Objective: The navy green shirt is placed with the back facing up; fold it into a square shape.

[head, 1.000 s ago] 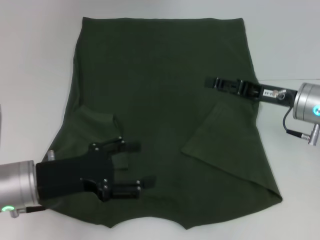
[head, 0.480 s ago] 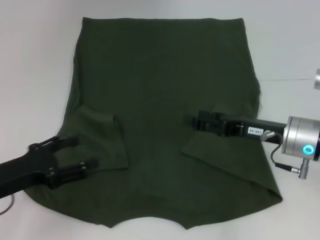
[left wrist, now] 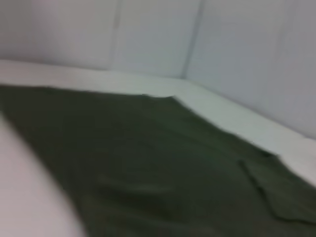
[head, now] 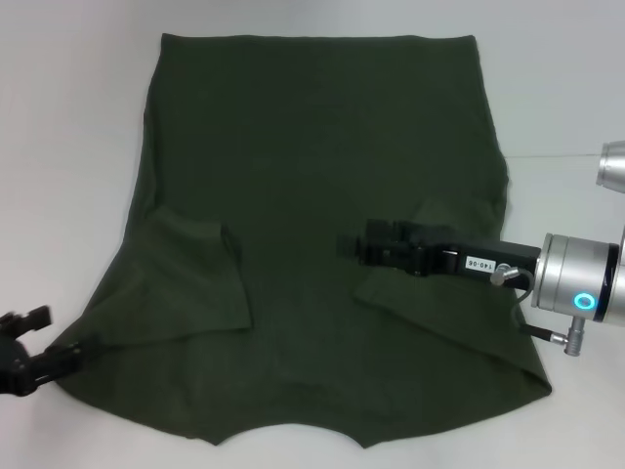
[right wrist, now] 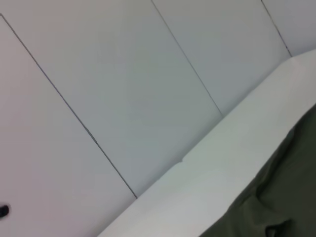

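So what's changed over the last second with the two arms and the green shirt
The left tool has pulled back off the large dark olive-green T-shirt to its near left edge, leaving the left sleeve folded inward. The right tool has swung from the far right side in over the folded right sleeve, towards the middle. The shirt otherwise lies as before on the white table.

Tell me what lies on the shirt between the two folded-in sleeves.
In the head view, only the navy green shirt itself: bare fabric runs from the left sleeve flap to the right sleeve flap, with the right gripper reaching over that stretch's right end.
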Motion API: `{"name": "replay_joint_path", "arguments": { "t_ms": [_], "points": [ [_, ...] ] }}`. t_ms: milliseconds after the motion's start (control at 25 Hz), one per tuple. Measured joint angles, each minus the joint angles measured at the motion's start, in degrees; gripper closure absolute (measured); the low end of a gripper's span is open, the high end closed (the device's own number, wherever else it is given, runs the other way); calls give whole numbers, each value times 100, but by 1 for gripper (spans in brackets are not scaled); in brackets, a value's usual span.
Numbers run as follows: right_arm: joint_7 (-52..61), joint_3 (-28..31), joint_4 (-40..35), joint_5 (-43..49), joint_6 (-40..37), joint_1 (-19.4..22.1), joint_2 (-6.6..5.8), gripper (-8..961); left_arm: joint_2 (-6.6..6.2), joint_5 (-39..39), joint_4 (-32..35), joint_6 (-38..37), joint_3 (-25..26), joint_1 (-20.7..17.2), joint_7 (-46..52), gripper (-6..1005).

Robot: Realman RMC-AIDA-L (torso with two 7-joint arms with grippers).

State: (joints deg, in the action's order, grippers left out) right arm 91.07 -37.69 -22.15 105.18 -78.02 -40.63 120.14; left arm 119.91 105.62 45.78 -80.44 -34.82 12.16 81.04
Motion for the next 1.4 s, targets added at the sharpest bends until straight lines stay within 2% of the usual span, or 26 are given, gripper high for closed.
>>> {"name": "replay_joint_path", "arguments": {
  "t_ms": [160, 640, 1000, 1400],
  "points": [
    [-24, -1, 8, -88, -4, -6, 0, 23, 35, 292, -49, 426, 138, -22, 156, 76],
    [-28, -1, -26, -98, -31, -6, -9, 24, 153, 572, -301, 1311, 108, 119, 302, 76],
    [-29, 19, -57, -97, -31, -6, -17, 24, 188, 717, -306, 1350, 36, 148, 302, 77],
    [-172, 9, -59, -236, -128, 23, -28, 25, 194, 874, -305, 1033, 11, 220, 267, 77]
  ]
}}
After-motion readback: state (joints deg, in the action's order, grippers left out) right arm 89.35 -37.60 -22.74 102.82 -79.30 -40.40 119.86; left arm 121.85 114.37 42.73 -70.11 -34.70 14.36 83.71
